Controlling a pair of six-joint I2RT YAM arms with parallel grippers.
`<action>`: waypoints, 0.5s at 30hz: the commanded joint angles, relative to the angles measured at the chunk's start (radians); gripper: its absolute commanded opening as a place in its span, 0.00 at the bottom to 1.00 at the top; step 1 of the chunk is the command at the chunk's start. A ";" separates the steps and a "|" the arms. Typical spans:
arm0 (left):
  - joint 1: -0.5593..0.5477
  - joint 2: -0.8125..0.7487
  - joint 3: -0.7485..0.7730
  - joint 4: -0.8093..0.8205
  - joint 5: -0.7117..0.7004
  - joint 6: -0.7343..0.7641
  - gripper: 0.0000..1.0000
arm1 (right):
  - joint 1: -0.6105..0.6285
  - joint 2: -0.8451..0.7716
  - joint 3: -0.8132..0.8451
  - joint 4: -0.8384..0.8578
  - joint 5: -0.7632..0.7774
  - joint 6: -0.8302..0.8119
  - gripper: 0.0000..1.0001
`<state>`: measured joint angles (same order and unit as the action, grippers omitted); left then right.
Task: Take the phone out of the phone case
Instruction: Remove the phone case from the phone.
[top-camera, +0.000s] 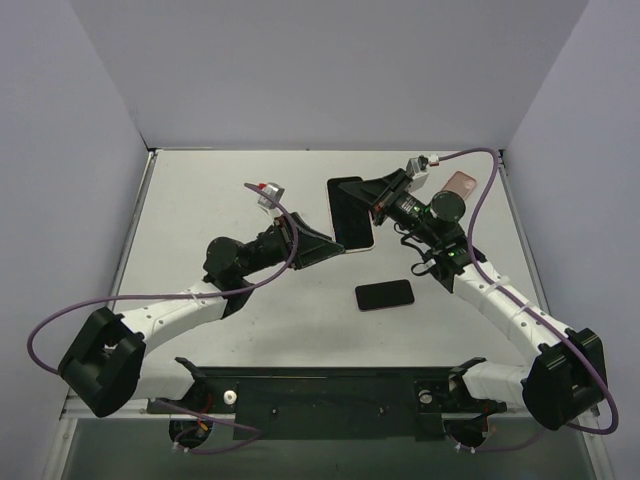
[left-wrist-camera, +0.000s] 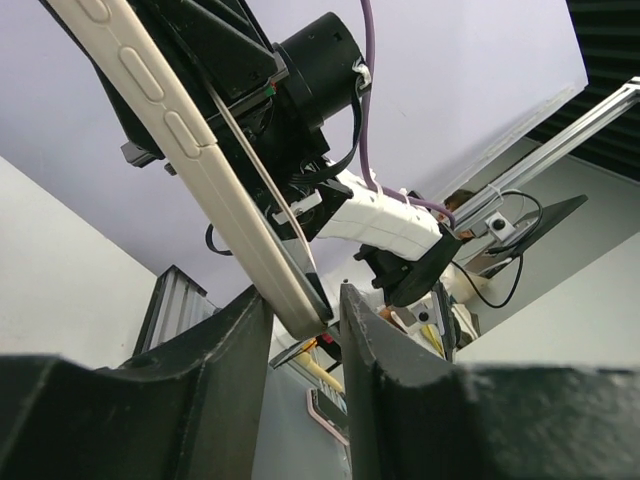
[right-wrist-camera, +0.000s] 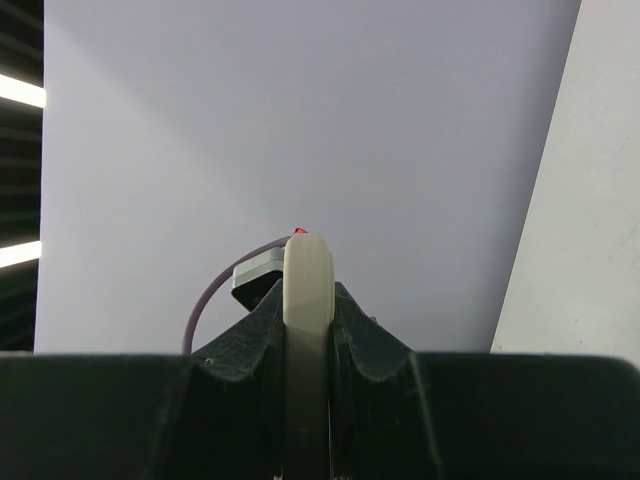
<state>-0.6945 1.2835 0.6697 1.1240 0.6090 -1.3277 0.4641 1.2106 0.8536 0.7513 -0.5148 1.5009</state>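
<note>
Black-screened phone (top-camera: 350, 212) in a cream phone case (left-wrist-camera: 200, 170) with raised side buttons, held up over the table's (top-camera: 200, 200) far middle. Right gripper (right-wrist-camera: 308, 300) is clamped on its edge. Left gripper (left-wrist-camera: 300, 305) straddles a corner, can't tell if it's pinching.

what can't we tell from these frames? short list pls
Left wrist view: the left end effector straddles the phone case edge; from this angle it is unclear whether it touches on both sides.
Right wrist view: the right end effector clamps the case edge-on, so the rim hides the phone.
Top view: a pink object at the far right is partly covered by the right arm and cannot be identified.
</note>
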 joint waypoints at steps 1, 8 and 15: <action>-0.010 0.022 0.048 0.129 0.047 -0.011 0.40 | 0.010 -0.039 0.016 0.103 0.006 0.028 0.00; -0.011 0.030 0.064 0.194 0.090 0.021 0.13 | 0.015 -0.022 0.025 0.057 -0.019 0.053 0.00; -0.013 0.020 0.120 0.237 0.225 0.107 0.06 | 0.044 0.015 0.016 0.022 -0.063 0.099 0.00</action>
<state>-0.6964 1.3228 0.6876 1.1805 0.6998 -1.3548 0.4740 1.2110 0.8524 0.7788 -0.5556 1.5204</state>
